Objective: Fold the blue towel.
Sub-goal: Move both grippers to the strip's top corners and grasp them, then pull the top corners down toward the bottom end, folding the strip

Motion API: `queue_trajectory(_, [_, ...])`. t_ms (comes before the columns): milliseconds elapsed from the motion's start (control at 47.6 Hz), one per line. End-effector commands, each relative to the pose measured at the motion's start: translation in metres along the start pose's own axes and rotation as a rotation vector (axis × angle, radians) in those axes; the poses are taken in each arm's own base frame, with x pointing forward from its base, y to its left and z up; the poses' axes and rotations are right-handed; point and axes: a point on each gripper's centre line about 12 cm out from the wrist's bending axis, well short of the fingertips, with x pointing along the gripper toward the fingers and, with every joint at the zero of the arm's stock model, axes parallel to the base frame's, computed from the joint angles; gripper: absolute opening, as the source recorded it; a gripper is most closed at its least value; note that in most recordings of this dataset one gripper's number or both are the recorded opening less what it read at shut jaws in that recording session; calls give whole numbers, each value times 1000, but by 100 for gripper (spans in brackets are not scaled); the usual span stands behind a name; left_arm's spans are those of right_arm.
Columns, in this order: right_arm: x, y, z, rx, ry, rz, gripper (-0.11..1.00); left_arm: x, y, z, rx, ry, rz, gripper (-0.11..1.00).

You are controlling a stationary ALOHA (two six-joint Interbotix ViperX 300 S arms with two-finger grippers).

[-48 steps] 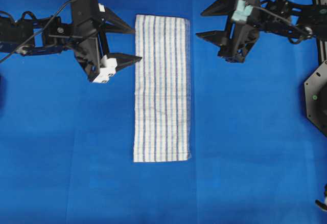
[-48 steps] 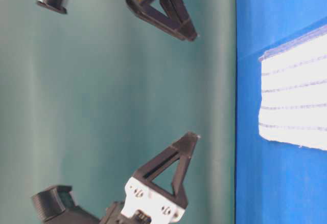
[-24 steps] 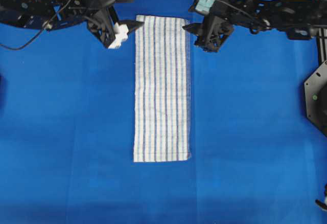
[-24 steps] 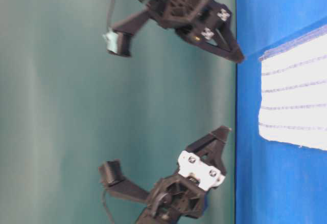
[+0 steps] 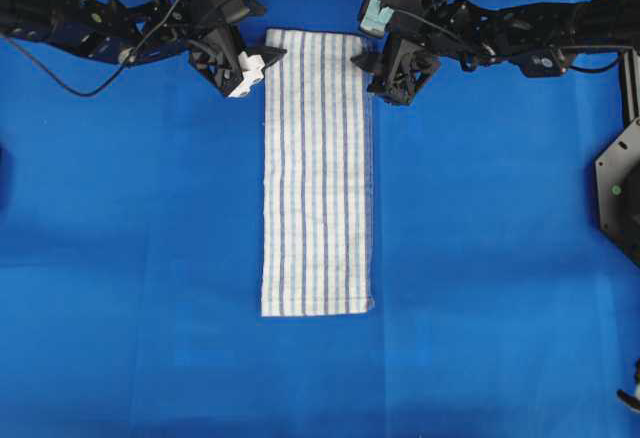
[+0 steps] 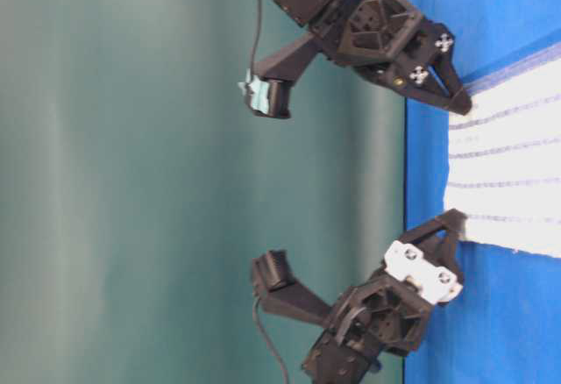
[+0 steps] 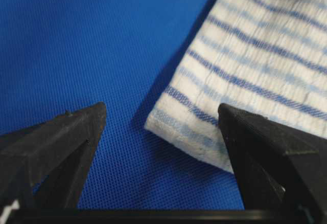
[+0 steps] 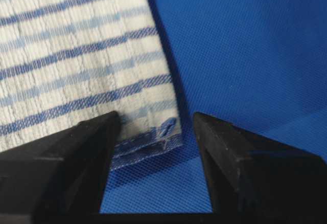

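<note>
Where the counter is covered in plain blue cloth, one towel is laid flat, near the middle, as a long narrow strip. It is white, woven, lined with thin dark-blue and light-blue stripes that run along its length. One short end lies toward the arms, the other toward the near edge of the overhead view.

Left gripper: placed at the towel's far left corner. Its fingers are spread wide and nothing is held. In the left wrist view the corner is seen between the two fingers, with one finger over bare blue cloth and the other over the striped weave.

Right gripper: placed at the far right corner. Its fingers are likewise spread and nothing is gripped. In the right wrist view the hemmed corner is framed between them.

In the table-level view both grippers are seen low at the towel's end; whether the tips touch the fabric cannot be told.
</note>
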Motion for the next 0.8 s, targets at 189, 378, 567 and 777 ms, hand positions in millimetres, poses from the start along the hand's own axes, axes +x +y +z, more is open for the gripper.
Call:
queue_trajectory(189, [2,-1,5,4,-17,-3,91,8,2,1,0,-1,3,81])
queue_trajectory(378, [2,5,5,-8,-15,8,62,8,-2,-2,12,18,-6,45])
queue_trajectory(567, [2,8,4,-15,-12,13,33,8,-8,-3,51,37,-18,4])
queue_trajectory(777, [1,8,7,-12,-19,13,33,5,-13,3,63,21,-28,4])
